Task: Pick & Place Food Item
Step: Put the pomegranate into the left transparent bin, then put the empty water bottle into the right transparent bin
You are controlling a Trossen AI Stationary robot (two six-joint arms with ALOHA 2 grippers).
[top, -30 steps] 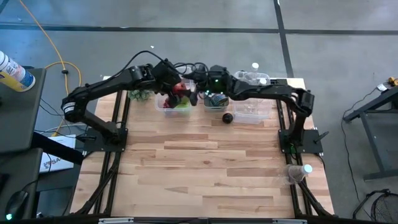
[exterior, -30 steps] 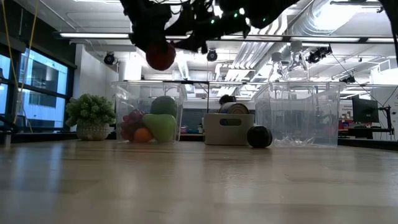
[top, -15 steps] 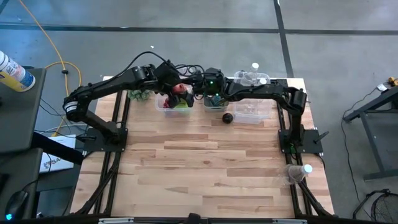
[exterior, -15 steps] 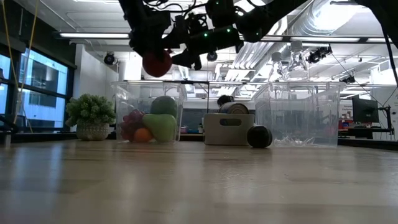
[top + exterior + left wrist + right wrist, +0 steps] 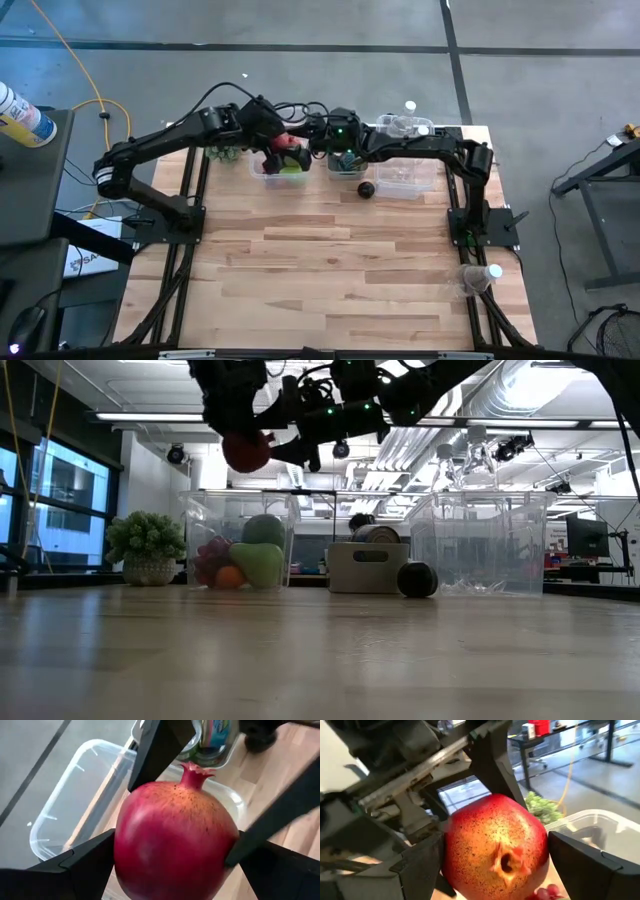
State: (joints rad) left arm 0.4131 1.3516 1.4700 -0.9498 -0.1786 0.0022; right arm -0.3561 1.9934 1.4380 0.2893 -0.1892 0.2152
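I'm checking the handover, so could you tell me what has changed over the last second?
The right gripper moved in and now brackets the red pomegranate, which the left gripper still holds; the right one came down while the left stayed nearly still above the clear plastic fruit bin. The bins and table items stayed put.

A: What does the low view cut off?
B: Both arms run off the top edge; the left gripper (image 5: 245, 435) and right gripper (image 5: 300, 430) merge into one dark mass around the pomegranate (image 5: 245, 452), so their fingers cannot be separated there.

A: And from above?
B: The arms cover most of the left bin (image 5: 280, 172); its fruit is too small to identify.

A: The wrist views?
B: The pomegranate's underside is cropped, and it hides the fingertips on both sides. The can (image 5: 215, 732) is cut off and blurred.
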